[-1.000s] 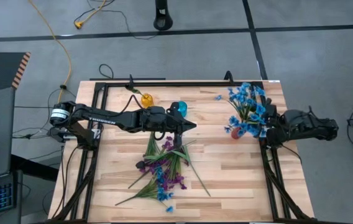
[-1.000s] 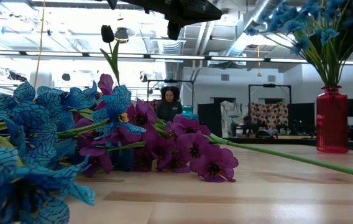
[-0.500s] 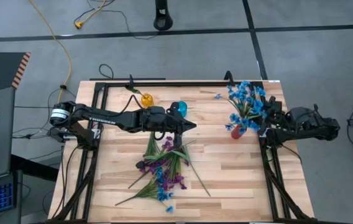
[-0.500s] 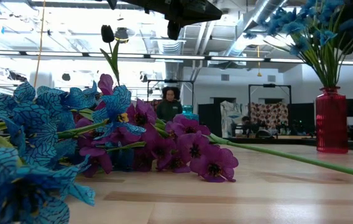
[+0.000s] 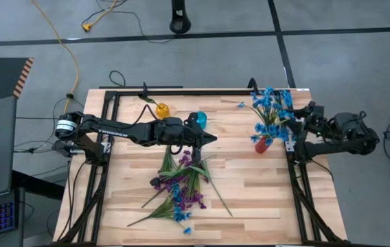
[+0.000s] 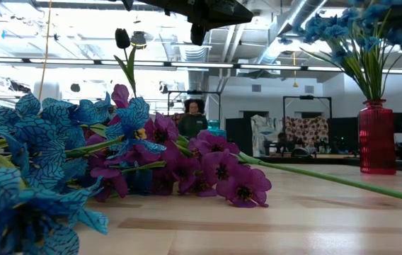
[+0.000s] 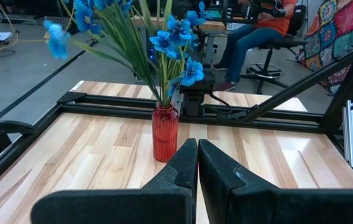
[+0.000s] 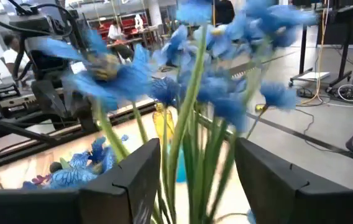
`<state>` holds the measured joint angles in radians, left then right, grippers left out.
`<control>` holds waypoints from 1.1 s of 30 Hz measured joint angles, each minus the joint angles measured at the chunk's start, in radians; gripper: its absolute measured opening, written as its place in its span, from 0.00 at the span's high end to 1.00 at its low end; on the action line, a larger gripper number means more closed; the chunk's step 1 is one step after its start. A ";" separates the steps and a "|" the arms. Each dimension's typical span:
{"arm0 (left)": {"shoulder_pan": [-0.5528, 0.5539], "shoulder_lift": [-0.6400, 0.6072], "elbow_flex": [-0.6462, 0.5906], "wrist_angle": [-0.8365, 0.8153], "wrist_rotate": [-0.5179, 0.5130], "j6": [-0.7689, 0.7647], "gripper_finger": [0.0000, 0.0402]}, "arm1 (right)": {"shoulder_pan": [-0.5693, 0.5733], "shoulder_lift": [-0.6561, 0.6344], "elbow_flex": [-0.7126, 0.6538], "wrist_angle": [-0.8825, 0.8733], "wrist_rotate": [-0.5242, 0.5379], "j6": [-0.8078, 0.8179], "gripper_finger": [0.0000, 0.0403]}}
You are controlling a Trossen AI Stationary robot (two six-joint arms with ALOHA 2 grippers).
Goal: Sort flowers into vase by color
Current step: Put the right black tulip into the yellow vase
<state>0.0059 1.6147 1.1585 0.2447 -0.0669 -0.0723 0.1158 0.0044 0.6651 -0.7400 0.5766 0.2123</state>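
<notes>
Right gripper: at the table's right edge, fingers spread wide, blue stems standing between them in the right wrist view; contact with the stems not discernible.
Blue bouquet: upright in the red vase, blossoms fanned above its neck, near the right gripper.
Red vase seen low: standing on the wooden table, right side.
Left gripper: fingers pressed together, holding nothing, above mid-table, pointing toward the red vase.
Loose flowers: lying in a heap on the table just in front of the left gripper, purple and blue blossoms mixed, green stems splayed.
One blue blossom: on a long stem of the bouquet, leaning out above the table.
Yellow vase: near the back edge, left of centre.
Teal vase: just beside the left arm.
Person: far behind the table in the low view.
</notes>
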 joint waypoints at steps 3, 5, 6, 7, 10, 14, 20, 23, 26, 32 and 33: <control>0.000 0.000 0.000 0.000 0.000 0.000 1.00 | 0.000 0.000 0.041 -0.050 0.003 0.024 0.42; 0.000 0.000 0.000 0.000 0.000 0.000 1.00 | 0.000 0.003 0.069 -0.087 -0.012 0.022 0.42; 0.000 0.000 0.000 0.000 0.000 0.000 1.00 | 0.000 0.004 0.080 -0.102 -0.022 0.024 0.42; 0.000 0.000 0.000 0.000 0.000 0.000 1.00 | 0.000 0.005 0.089 -0.117 -0.029 0.028 0.42; 0.000 0.000 0.000 -0.003 0.000 0.000 1.00 | 0.000 0.006 0.099 -0.145 -0.074 0.060 0.42; 0.000 0.000 0.000 -0.007 0.000 0.000 1.00 | 0.000 0.007 0.100 -0.145 -0.165 0.076 0.42; 0.000 0.000 0.000 -0.026 0.049 0.053 1.00 | 0.000 0.008 0.100 -0.143 -0.242 0.079 0.42; 0.000 0.000 0.000 -0.029 0.076 0.062 0.97 | 0.000 0.008 0.100 -0.143 -0.242 0.079 0.42; 0.000 0.000 0.000 -0.033 0.084 0.018 0.90 | 0.000 0.008 0.100 -0.143 -0.242 0.079 0.42; 0.000 0.000 0.000 -0.099 0.088 -0.168 0.73 | 0.000 0.008 0.100 -0.142 -0.241 0.079 0.42; 0.000 0.000 0.000 -0.109 0.089 -0.224 0.71 | 0.000 0.008 0.100 -0.142 -0.241 0.079 0.42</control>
<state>0.0055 1.6150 1.1584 0.1356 0.0223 -0.2967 0.1154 0.0124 0.7647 -0.8822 0.3353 0.2908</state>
